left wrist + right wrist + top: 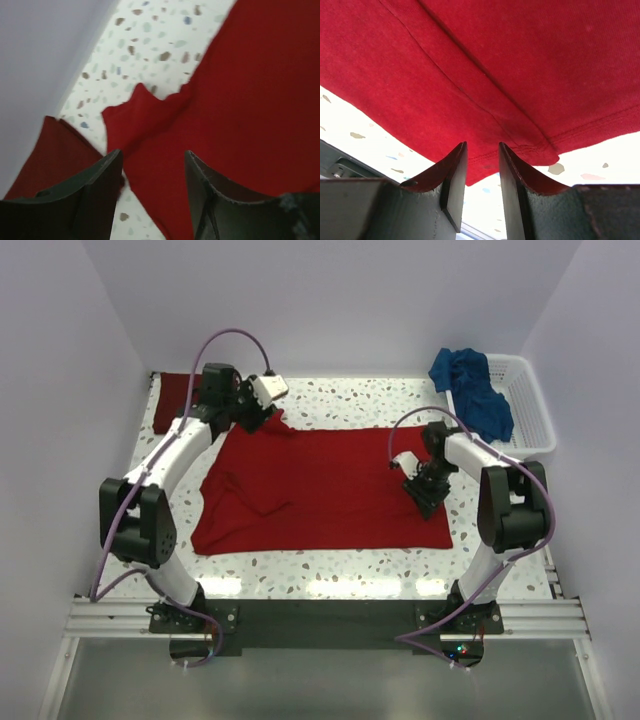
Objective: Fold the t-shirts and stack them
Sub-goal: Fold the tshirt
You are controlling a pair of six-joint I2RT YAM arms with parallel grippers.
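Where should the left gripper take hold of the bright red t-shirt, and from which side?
Its far-left sleeve tip, from above with the left gripper: the bright red t-shirt lies flat, and that tip juts out onto bare table.

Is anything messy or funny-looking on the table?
Yes. The blue shirt is crumpled up and hangs over the rim of the basket instead of being folded. The red shirt lies spread out, but its left side is bunched into wrinkles.
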